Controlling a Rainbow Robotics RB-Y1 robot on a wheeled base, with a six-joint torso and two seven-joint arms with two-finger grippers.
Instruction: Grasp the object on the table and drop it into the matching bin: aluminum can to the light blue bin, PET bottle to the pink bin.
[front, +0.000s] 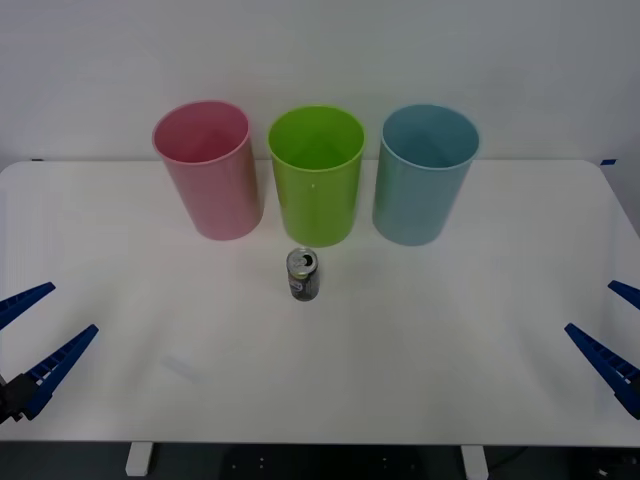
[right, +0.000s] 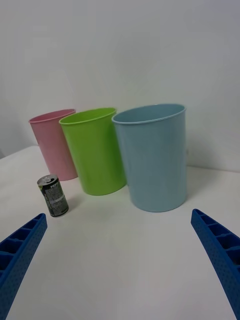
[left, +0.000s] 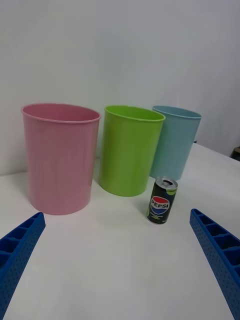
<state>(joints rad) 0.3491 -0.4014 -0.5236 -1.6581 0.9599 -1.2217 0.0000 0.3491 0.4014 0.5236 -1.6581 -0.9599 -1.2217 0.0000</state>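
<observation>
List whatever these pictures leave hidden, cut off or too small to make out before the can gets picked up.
- Bottoms of the pink bin, green bin and light blue bin: the wrist views meet their walls side-on.
- Can print: too small in the front view.
- Left end effector and right end effector: cut off by the front view's edges.
- Table legs: cut off at the bottom edge.

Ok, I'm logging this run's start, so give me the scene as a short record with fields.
object: aluminum can, upright on the table, in front of the lime green bin
bins, robot's left to right: pink bin, lime green, light blue bin
left gripper: open, at near left edge
right gripper: open, at near right edge
progress: can not yet grasped
</observation>
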